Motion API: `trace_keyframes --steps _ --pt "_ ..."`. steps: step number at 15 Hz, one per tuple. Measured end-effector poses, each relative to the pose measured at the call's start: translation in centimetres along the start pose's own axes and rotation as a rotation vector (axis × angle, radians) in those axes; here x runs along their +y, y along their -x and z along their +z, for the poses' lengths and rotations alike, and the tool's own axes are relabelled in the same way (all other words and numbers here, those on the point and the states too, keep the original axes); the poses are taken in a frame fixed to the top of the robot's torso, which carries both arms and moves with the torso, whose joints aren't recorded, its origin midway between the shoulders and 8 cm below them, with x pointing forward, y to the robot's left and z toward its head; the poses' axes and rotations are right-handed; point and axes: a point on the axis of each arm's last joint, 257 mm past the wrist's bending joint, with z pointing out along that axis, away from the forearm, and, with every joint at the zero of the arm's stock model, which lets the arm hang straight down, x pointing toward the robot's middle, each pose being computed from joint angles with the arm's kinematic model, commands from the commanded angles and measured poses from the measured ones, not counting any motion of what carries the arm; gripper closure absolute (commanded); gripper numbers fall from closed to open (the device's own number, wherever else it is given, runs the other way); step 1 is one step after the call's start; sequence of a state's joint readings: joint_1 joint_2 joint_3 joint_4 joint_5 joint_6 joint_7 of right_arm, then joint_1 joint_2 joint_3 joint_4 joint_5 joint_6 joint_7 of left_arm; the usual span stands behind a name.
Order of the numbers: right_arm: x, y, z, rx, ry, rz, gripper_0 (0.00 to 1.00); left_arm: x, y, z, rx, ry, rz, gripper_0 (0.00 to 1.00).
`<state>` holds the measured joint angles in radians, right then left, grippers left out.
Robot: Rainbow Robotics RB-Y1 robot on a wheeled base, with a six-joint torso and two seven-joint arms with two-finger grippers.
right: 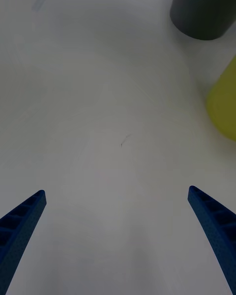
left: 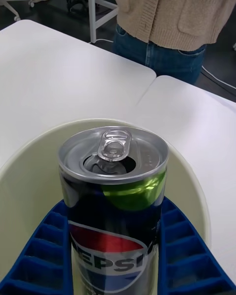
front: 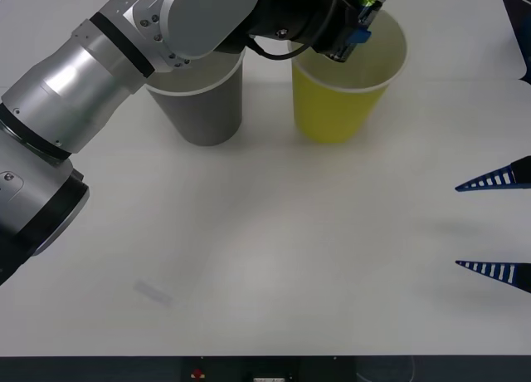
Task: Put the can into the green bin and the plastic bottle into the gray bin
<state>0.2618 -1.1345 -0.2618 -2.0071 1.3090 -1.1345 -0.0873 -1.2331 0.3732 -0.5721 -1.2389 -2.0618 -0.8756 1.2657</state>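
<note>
While gripping the can (left: 114, 196), left hand (front: 355, 25) hovers over green bin (front: 336, 108).

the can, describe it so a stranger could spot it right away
On the white table, two big cups stand side by side. Over the green bin, the left gripper holds the can: small, silver-topped, dark with a Pepsi logo, much smaller than either cup.

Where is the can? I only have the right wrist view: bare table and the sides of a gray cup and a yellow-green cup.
Observer: The small silvery Pepsi drink can is clamped in the left gripper.
Operator: Over which cup?
Observer: Over the open mouth of the yellow-green tapered paper cup, not the gray paper cup.
Operator: Upright?
Observer: The left wrist view shows its pull-tab top, already opened.
</note>
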Motion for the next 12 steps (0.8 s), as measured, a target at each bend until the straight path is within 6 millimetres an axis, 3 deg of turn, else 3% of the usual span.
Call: trace_keyframes --steps 7,12 --pt "0.0 0.0 0.0 0.0 0.0 0.0 0.0 -0.6 0.5 -1.1 -0.027 -0.016 0.111 0.0" --pt "0.0 0.0 0.0 0.0 0.0 0.0 0.0 -2.7 -1.7 -6.7 -0.111 -0.051 0.154 0.0"
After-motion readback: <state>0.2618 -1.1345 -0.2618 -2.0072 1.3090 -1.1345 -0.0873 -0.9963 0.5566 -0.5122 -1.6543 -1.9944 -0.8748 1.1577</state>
